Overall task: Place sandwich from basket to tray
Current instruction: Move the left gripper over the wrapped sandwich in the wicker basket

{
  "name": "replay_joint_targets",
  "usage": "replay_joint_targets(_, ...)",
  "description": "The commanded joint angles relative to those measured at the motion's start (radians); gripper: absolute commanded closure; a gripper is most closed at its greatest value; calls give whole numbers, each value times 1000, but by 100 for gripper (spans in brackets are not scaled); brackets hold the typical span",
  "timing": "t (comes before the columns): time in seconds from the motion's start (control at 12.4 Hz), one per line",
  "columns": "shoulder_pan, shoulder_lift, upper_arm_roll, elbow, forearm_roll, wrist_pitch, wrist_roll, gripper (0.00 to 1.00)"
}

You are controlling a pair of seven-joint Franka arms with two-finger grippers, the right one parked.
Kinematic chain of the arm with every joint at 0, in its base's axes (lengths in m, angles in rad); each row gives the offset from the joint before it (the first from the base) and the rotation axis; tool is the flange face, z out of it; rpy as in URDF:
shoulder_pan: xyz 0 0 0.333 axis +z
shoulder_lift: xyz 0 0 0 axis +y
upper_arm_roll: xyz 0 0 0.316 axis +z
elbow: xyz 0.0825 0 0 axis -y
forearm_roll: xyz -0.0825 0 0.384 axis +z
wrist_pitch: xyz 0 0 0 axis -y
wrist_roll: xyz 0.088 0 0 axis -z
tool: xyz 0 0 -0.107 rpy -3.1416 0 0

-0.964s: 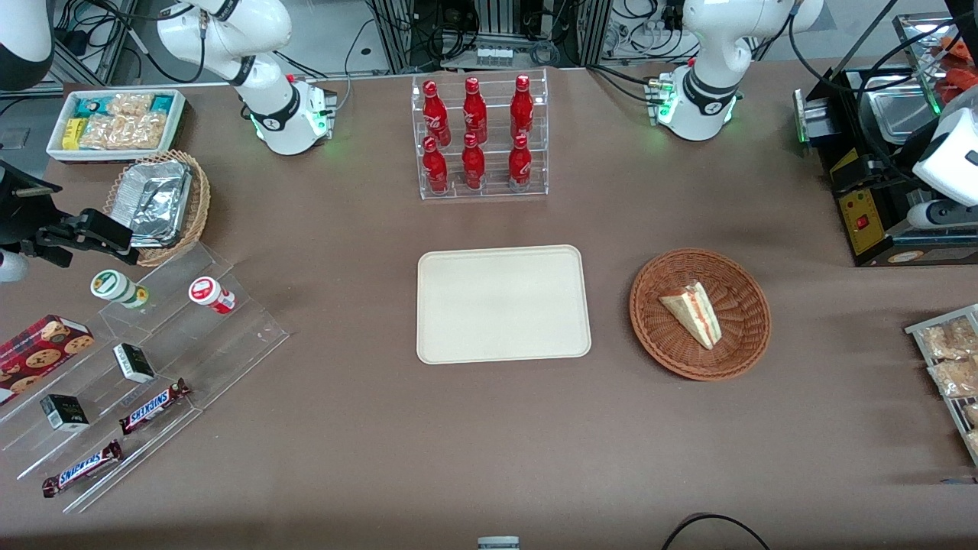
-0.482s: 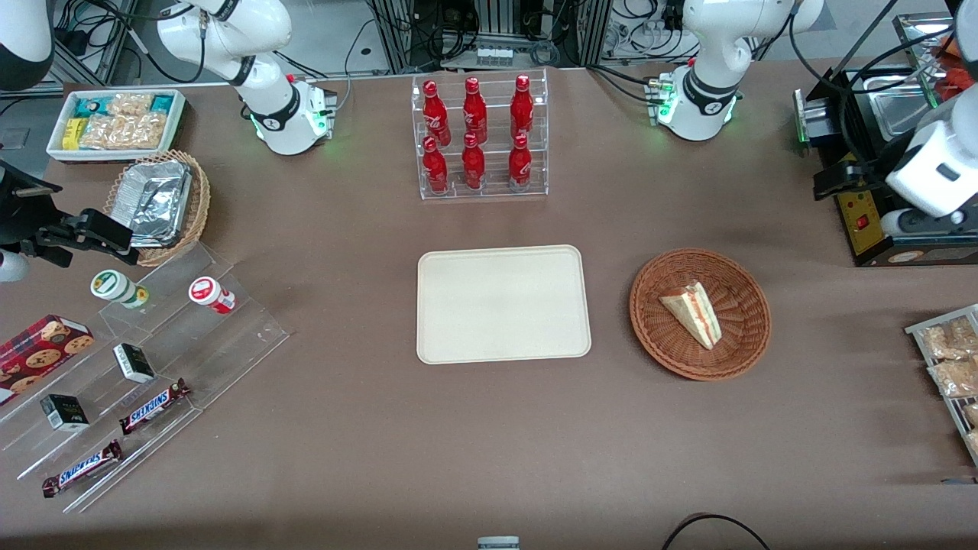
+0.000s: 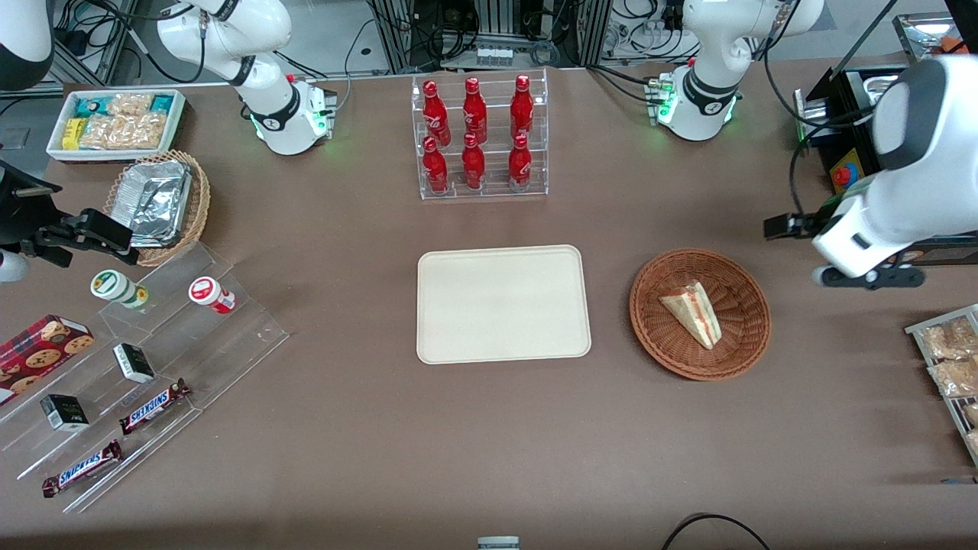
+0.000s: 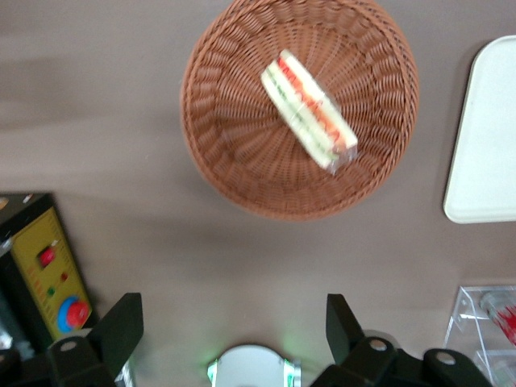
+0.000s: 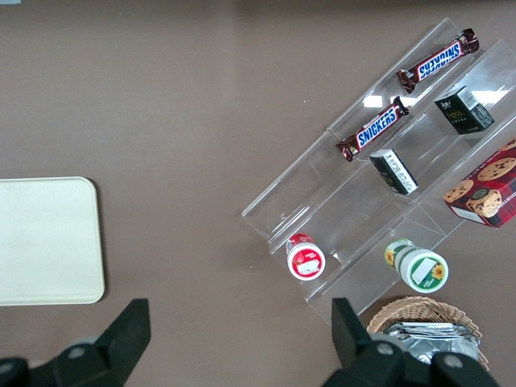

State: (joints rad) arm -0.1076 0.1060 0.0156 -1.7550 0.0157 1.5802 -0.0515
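Note:
The sandwich, a pale wedge with orange-red and green layers, lies in the reddish-brown wicker basket. The cream tray lies flat beside the basket, toward the parked arm's end. My left gripper hangs high above the table beside the basket, toward the working arm's end, apart from it. In the left wrist view the gripper is open and empty, with the sandwich, the basket and a corner of the tray in sight. The tray also shows in the right wrist view.
A clear rack of red bottles stands farther from the front camera than the tray. A black machine with a red button and a rack of snack bags are at the working arm's end. Acrylic steps with snacks are at the parked arm's end.
My left arm has swung in from the working arm's end of the table toward the basket and nearer to the front camera. The sandwich, basket and tray have not moved.

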Motion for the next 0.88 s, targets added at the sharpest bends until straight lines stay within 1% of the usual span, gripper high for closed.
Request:
replay_joint_targets(0.0,-21,-20,1,-147,-8,169,-8,0)
replay_joint_targets(0.24,-23,-32,1,-323,-8,412,-66,0)
replay_joint_targets(0.4,-24,-28,0,-368,-11,483,-88,0)
replay_joint_targets(0.48,-24,-29,0,-389,-28,510,-129,0)
replay_joint_targets(0.56,-33,-29,0,-414,-43,555,-201,0)
replay_joint_targets(0.64,-62,-29,0,-428,-43,589,-285,0)
replay_joint_targets(0.8,-78,-20,0,-432,-43,616,-474,0)
